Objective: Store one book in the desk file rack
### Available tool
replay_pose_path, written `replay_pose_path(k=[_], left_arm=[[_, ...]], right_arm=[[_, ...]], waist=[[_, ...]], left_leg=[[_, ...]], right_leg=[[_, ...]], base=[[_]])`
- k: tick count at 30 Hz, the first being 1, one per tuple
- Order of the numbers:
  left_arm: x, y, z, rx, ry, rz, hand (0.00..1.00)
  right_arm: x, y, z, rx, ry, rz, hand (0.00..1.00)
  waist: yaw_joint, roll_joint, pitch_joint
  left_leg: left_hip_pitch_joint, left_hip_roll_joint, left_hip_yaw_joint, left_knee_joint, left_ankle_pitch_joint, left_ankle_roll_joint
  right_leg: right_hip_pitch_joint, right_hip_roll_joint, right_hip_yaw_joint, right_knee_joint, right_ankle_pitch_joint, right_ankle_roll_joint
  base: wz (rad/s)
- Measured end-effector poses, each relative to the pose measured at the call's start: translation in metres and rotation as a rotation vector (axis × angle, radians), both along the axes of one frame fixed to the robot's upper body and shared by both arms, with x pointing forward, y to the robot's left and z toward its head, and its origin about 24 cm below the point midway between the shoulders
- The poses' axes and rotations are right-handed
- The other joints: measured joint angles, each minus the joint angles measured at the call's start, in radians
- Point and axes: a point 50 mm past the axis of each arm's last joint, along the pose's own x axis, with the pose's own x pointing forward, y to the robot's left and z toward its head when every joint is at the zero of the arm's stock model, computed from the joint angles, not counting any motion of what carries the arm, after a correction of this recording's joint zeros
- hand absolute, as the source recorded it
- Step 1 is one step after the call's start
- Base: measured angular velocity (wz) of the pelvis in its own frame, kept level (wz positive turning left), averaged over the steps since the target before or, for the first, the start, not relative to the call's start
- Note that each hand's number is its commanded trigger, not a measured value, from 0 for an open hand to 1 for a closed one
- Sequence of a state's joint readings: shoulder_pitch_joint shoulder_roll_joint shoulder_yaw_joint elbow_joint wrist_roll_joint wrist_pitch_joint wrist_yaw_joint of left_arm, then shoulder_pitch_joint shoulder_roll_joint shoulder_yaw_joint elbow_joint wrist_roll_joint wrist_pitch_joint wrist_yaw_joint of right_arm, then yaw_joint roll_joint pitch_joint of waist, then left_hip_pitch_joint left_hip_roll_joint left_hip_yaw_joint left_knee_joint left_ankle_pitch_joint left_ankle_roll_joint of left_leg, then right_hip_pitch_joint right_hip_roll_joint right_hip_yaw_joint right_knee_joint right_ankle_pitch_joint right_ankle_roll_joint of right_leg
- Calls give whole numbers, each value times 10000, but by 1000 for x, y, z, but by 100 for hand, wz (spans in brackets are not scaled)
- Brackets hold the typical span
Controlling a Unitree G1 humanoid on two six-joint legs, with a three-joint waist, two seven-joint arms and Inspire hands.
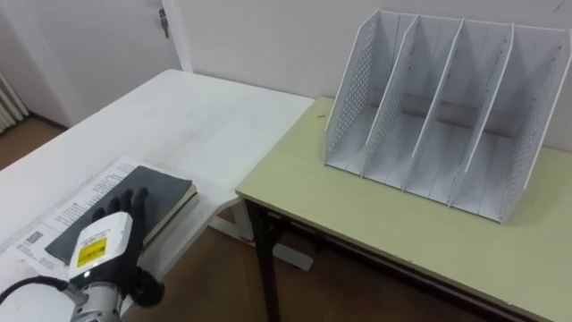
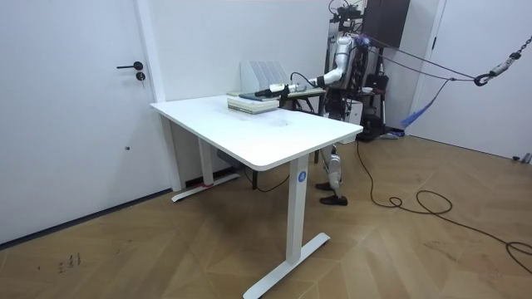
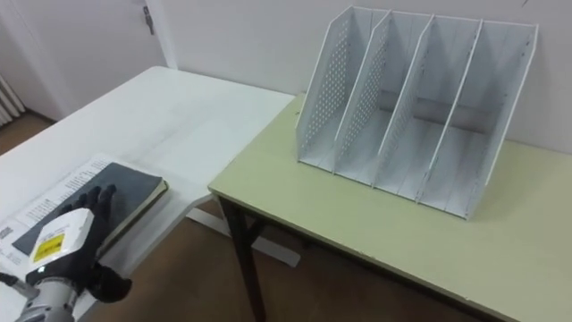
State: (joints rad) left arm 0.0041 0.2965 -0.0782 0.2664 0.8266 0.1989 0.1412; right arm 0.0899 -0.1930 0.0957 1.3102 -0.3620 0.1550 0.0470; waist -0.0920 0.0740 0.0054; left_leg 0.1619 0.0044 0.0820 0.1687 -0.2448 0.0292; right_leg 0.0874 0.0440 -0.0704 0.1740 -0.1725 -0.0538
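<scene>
A dark hardcover book (image 1: pixel 156 190) lies on a printed white booklet (image 1: pixel 54 224) near the white table's edge, at the lower left of the eye views. My left hand (image 1: pixel 107 241) rests on its cover with the fingers stretched flat and the thumb hanging off the side toward me. The white file rack (image 1: pixel 438 107), with several empty upright slots, stands on the pale green desk (image 1: pixel 357 224) to the right. In the room view I stand behind the white table (image 2: pixel 266 137), left arm reaching out to the book (image 2: pixel 253 100).
The white table (image 1: pixel 179 116) meets the green desk edge to edge. A wall runs close behind the rack. A white door (image 2: pixel 75 108) stands at the room view's left.
</scene>
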Motion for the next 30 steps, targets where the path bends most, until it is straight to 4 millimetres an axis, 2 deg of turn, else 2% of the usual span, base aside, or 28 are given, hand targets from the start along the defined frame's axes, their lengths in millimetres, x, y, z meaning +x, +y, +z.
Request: replay_pose_path(k=[3, 4, 5, 6, 7, 10, 18, 30], left_arm=[[3, 1, -2, -38, 178, 28, 0], [3, 1, -2, -58, 225, 33, 7], [4, 1, -2, -100, 290, 61, 39], [4, 2, -3, -111, 373, 96, 67], [5, 2, -3, -114, 433, 106, 100], [5, 5, -7, -108, 641, 209, 100], [18, 20, 8, -161, 77, 944, 100], [22, 24, 14, 3, -202, 1176, 100]], right_arm=[[2, 0, 0, 0, -72, 36, 0], [2, 0, 0, 3, -86, 32, 0], [3, 0, 0, 2, -111, 31, 0], [3, 0, 0, 8, -178, 47, 0], [3, 0, 0, 5, -201, 51, 0], [5, 0, 1, 3, -251, 59, 0], [3, -1, 1, -30, -4, -49, 0], [2, -3, 1, -94, 151, -94, 0]], waist=[[-14, 1, 8], [-35, 5, 7], [-59, 7, 7], [-60, 7, 8], [-59, 4, 10], [-33, 12, 8], [-83, 116, -50], [-89, 197, -65]], left_leg=[[9, -2, 1, -1, 0, 0], [16, -2, 26, -2, 0, 0], [32, -1, 51, -2, 0, 0], [56, 4, 82, -3, 0, 0], [73, 7, 106, -3, 0, 0], [215, 18, 245, -5, 0, 0], [350, 26, 326, -9, 0, 0], [396, 31, 332, -12, 0, 0]], right_leg=[[10, -2, 5, 12, 0, 0], [14, -3, 5, 13, 0, 0], [23, -3, 4, 22, 0, 0], [46, 3, 18, 21, -1, 0], [60, 5, 31, 18, -1, 0], [137, 28, 162, -6, -7, -3], [217, 61, 322, 125, -19, 0], [244, 80, 393, 145, -28, -2]], base=[[0], [0], [0], [0], [-6], [-11], [-4], [0]])
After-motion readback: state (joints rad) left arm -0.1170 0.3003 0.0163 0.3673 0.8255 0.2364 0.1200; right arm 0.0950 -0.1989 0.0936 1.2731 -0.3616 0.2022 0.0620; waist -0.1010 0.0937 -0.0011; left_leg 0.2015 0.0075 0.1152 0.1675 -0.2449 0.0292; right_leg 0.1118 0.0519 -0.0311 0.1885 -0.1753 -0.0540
